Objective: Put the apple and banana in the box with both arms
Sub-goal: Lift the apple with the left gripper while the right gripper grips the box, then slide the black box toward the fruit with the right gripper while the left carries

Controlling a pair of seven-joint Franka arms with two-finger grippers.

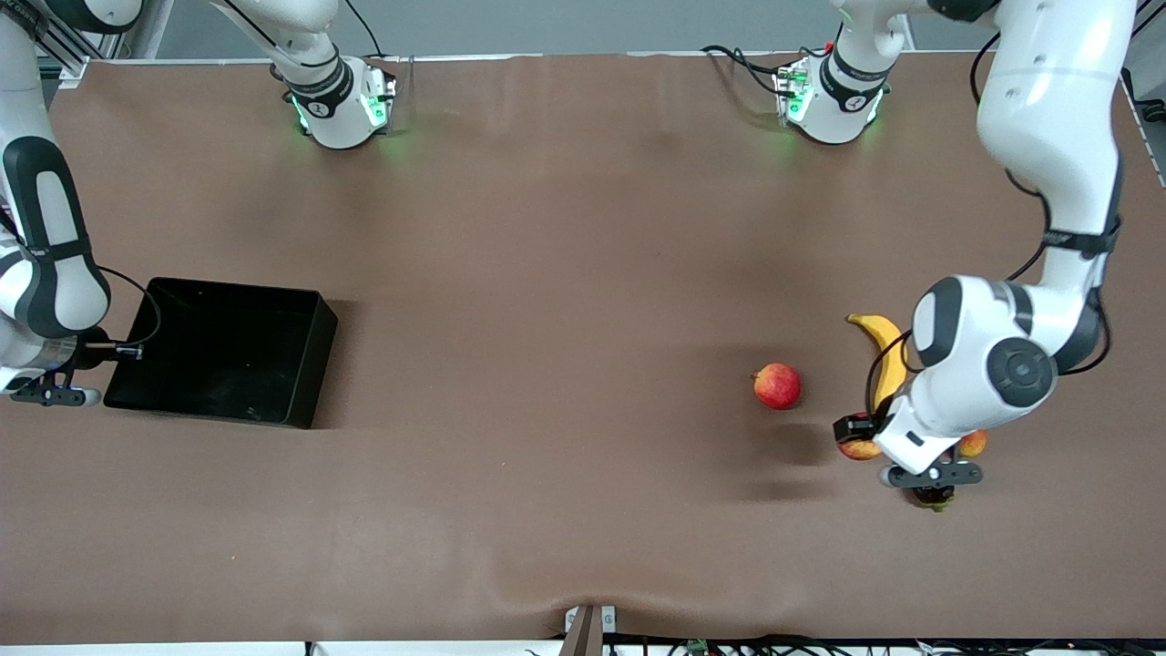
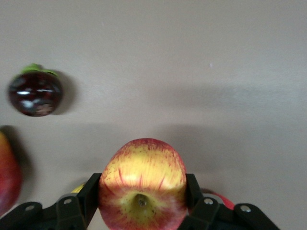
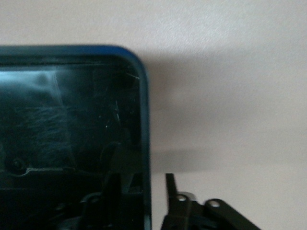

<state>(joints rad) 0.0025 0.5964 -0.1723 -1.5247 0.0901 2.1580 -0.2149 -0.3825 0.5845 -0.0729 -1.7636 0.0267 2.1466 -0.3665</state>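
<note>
A robotics lab: two white arm bases (image 1: 342, 105) glowing green at the frame's top, bolted to a brown-covered table (image 1: 547, 273), with loose cables (image 1: 729, 645) along the bottom edge.

light was even and soft from overhead, and the worktop (image 1: 547, 364) carried faint blurred shadows beside the apple (image 1: 777, 385) and box (image 1: 223, 351). green glow marked the arm bases. the left wrist view was slightly soft; the right wrist view showed hazy glare on the box floor.
</note>
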